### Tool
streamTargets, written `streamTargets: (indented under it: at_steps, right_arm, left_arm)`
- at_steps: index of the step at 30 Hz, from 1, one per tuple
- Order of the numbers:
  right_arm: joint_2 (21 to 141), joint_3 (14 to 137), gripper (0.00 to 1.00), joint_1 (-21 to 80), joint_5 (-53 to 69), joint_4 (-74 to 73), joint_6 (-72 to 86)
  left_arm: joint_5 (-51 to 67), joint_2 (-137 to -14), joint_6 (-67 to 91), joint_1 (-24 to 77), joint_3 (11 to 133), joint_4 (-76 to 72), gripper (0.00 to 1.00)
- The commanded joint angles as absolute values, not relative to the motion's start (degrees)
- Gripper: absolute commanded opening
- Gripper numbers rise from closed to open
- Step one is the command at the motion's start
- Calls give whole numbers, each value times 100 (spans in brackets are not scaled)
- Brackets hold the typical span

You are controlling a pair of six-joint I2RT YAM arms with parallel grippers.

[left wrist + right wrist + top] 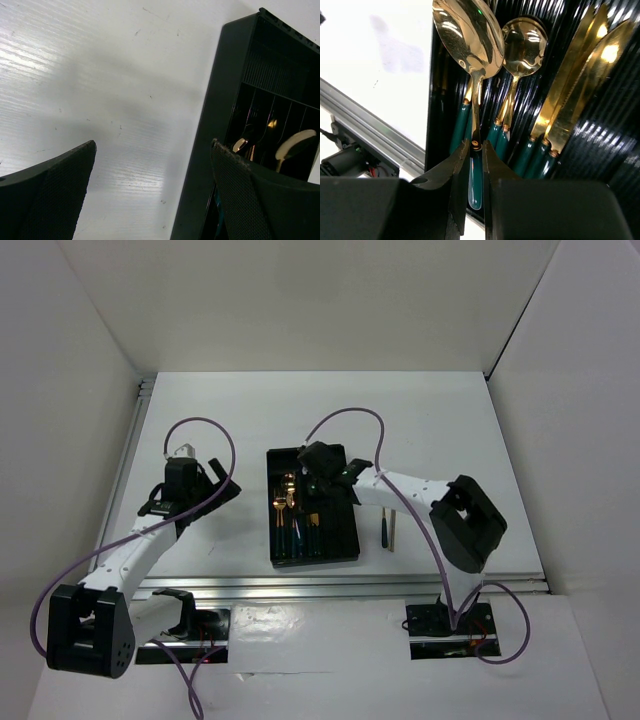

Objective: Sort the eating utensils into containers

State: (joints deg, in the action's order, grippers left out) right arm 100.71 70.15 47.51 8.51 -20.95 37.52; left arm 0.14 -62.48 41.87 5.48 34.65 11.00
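Observation:
My right gripper [476, 150] is shut on the teal handle of a gold-headed spoon [465, 35], held over the left compartment of the black tray [610, 150]. Under it lie another spoon [522, 42] and three gold knives [580, 65], all with teal handles. From above, the right gripper [318, 478] hangs over the tray [345, 540], where gold-headed utensils [283, 505] lie. My left gripper [152, 150] stands open over bare table, its right finger [260, 200] just beside the tray's left wall [210, 125]. Nothing lies between its fingers.
Right of the tray, a dark-handled utensil [384, 530] and a thin pale stick [393, 528] lie on the white table. A metal rail [350, 585] runs along the near edge. White walls enclose the table on three sides.

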Motion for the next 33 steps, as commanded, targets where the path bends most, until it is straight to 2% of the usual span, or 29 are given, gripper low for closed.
streamTargets:
  at_steps: [1, 24, 26, 29, 32, 33]
  right_arm:
    - [10274, 7005, 0, 4834, 976, -1679, 3929]
    - [10696, 7163, 0, 4887, 756, -2092, 4148]
    - [10696, 7163, 7, 4887, 756, -2092, 4148]
    - [10696, 7163, 24, 4887, 756, -2092, 4148]
    - [10696, 7163, 33, 4887, 756, -2153, 4148]
    - [10696, 7163, 39, 4887, 756, -2153, 4148]
  left_arm:
    - [70, -6187, 4034, 519, 3524, 940, 100]
    - [70, -6240, 4034, 466, 3524, 940, 100]
    - [70, -6240, 4034, 466, 3524, 940, 100]
    - [70, -6240, 4034, 466, 3524, 940, 100]
    - [70, -6240, 4034, 466, 3524, 940, 100]
    - [70, -6240, 4034, 466, 3524, 940, 100]
